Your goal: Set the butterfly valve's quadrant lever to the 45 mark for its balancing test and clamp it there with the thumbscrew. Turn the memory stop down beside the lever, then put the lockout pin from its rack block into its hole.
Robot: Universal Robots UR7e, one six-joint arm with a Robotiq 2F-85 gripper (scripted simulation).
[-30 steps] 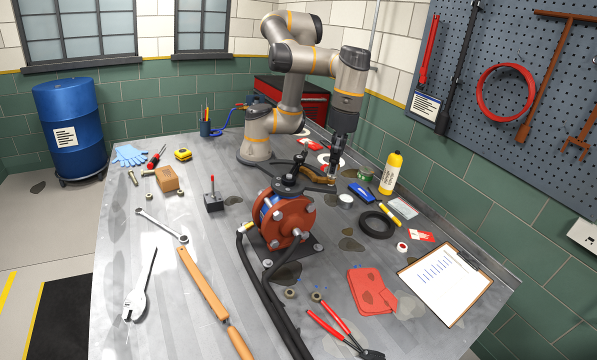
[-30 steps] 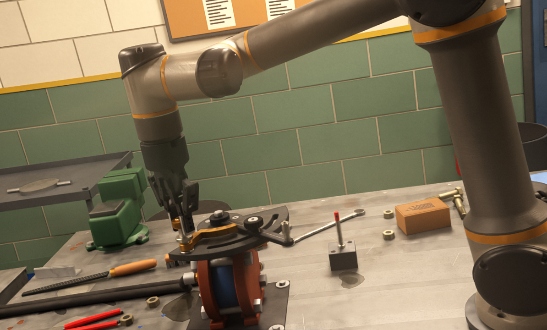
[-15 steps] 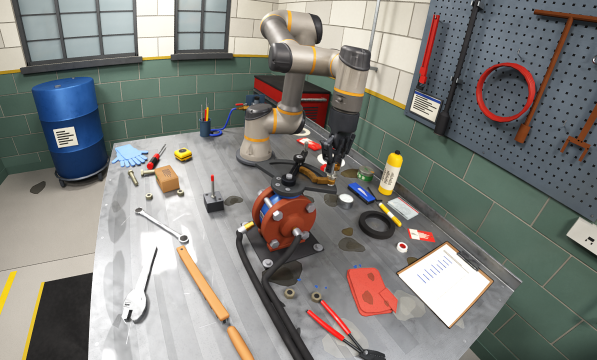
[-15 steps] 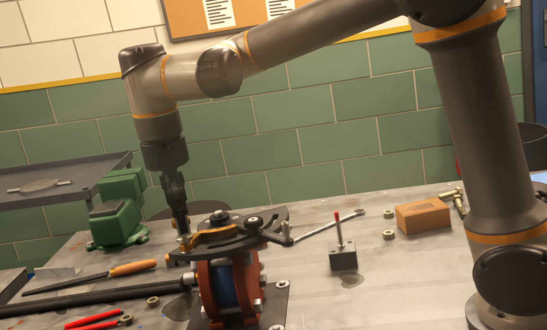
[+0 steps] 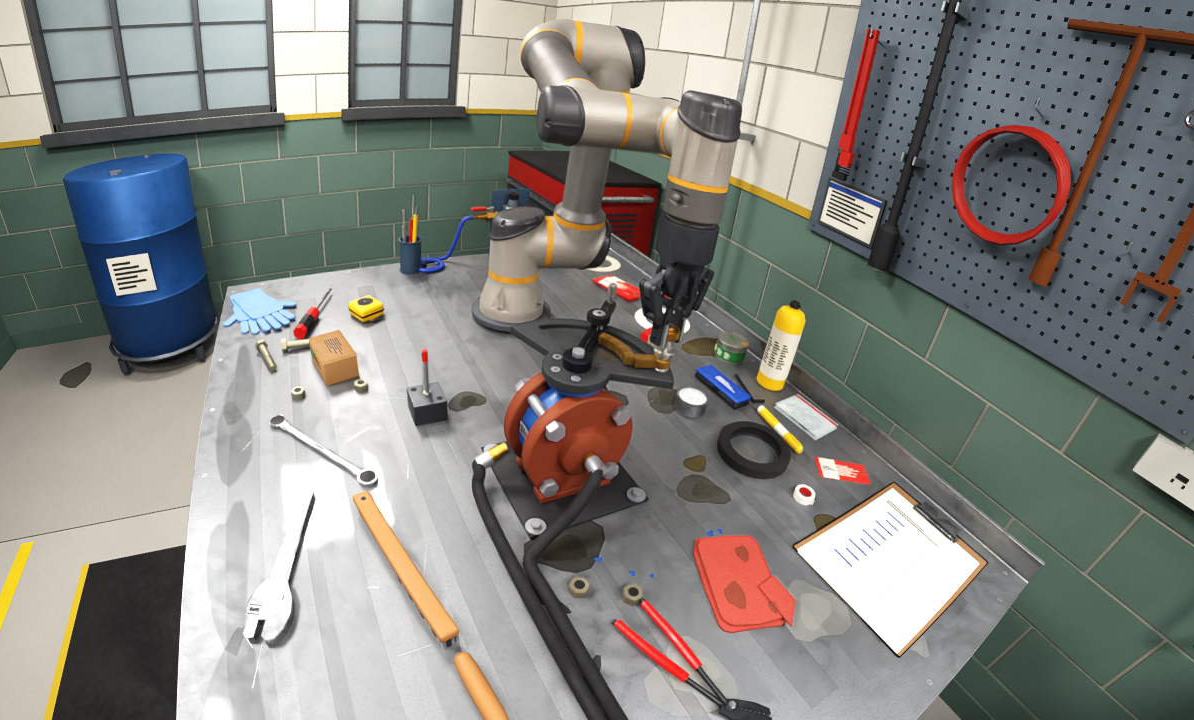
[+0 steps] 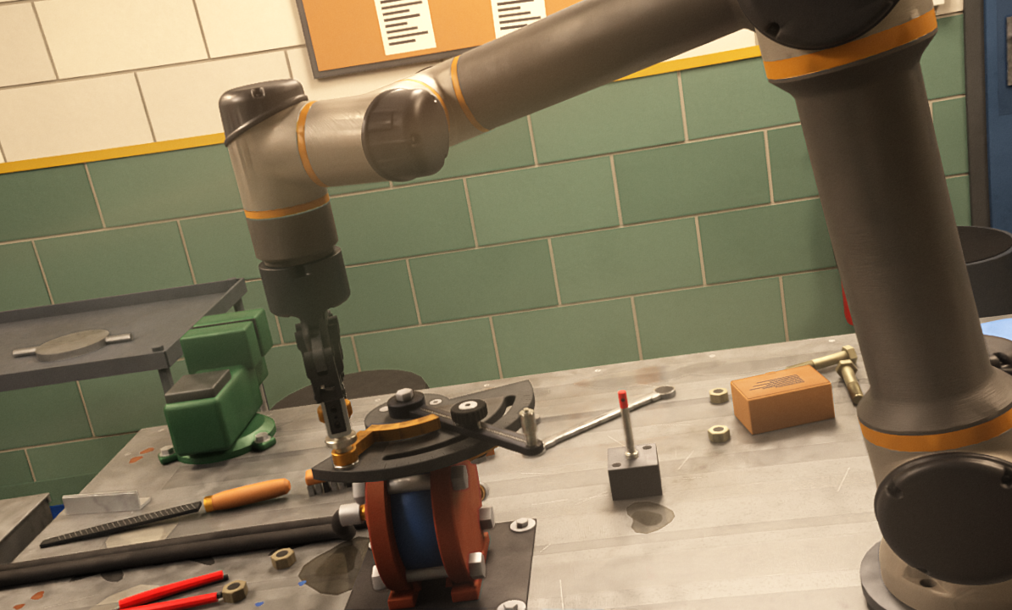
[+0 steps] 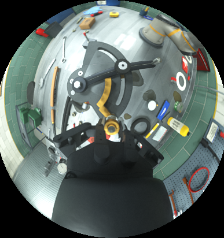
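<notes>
My gripper points straight down over the right end of the dark quadrant plate that tops the red and blue butterfly valve. The black lever carries its round thumbscrew partway along. The orange memory stop arm curves from the hub to a brass knob at its tip. The red-topped lockout pin stands upright in its grey rack block. The gripper is closed on the memory stop's knob.
A cardboard box sits left of the rack block, with nuts and a spanner nearby. Black hoses run forward from the valve. A yellow bottle, a tin and a rubber ring lie right of the gripper.
</notes>
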